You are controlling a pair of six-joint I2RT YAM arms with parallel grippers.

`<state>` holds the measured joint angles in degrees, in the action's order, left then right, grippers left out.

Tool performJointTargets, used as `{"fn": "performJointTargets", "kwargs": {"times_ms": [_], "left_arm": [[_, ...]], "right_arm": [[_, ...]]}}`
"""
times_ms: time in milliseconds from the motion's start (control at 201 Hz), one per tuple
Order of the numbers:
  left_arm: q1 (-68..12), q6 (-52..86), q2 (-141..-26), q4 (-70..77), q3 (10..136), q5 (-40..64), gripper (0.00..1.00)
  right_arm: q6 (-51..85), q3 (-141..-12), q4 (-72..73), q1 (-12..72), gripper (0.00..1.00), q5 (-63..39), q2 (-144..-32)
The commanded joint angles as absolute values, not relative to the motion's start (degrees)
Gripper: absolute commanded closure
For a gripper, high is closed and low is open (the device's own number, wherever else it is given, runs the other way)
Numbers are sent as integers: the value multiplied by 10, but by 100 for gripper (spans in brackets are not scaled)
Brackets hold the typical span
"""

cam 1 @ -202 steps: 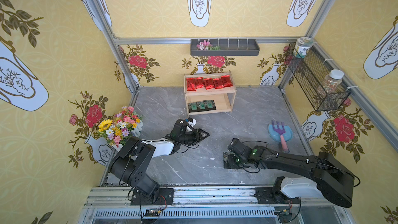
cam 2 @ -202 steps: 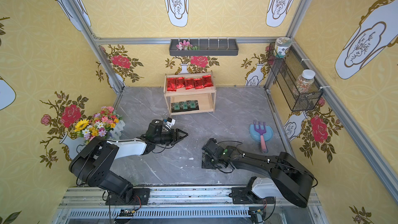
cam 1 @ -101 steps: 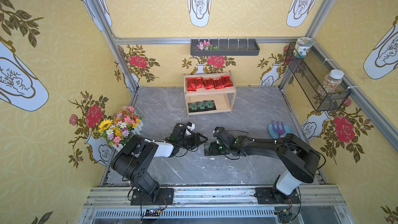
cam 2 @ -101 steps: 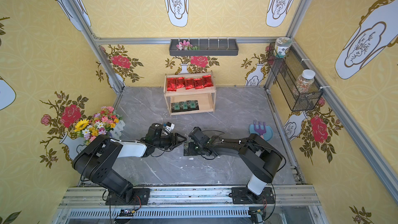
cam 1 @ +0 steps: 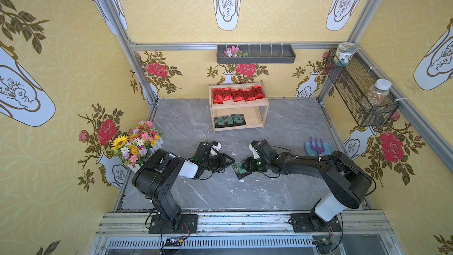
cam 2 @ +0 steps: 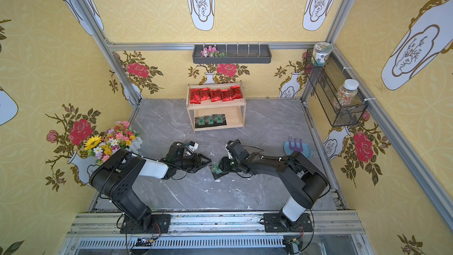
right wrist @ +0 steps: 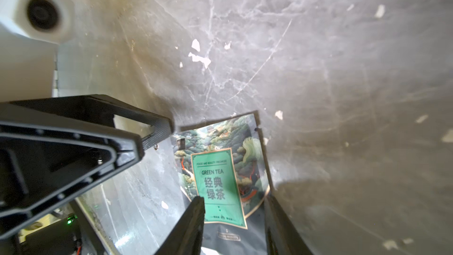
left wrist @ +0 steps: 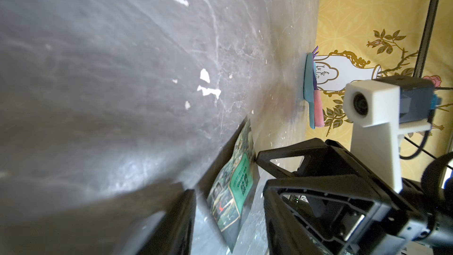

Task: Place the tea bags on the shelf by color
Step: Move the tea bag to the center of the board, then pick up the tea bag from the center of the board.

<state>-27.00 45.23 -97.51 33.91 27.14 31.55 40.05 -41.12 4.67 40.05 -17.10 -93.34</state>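
Still life in the workcell: a flower bouquet (cam 1: 136,143) stands at the grey tabletop's (cam 1: 220,192) left edge; a purple toy rake (cam 1: 316,143) lies on a blue scoop (cam 1: 308,147) near its right edge. A wall tray (cam 1: 256,59) holds pink blossoms (cam 1: 231,51); a wire basket (cam 1: 348,87) holds two jars (cam 1: 376,94).

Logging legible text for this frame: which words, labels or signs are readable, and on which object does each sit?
"FOOD AND BEAUTY PROMISE": top of the green label on the black foil tea sachet.
"GREEN TEA": same label, beneath.
"经典绿茶": same label, large characters.
Fine print lower on that sachet: blurred.
Dark script on the five shiny red foil sachets: too small.
Print on the squat jar in the black wire basket: too small.
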Motion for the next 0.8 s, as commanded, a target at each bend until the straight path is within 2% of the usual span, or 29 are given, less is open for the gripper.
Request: {"fn": "performJointTargets", "kwargs": {"times_ms": [0,428,792], "left_arm": [[-270,455,-981,360,267,328,50],[-272,468,-999,381,263,341,55],[-273,467,-1012,391,273,352,72]], "right_arm": [[389,-403,98,385,58,-202,-928],[390,-378,142,369,61,-221,-961],[406,-375,173,368,61,-232,-980]]}}
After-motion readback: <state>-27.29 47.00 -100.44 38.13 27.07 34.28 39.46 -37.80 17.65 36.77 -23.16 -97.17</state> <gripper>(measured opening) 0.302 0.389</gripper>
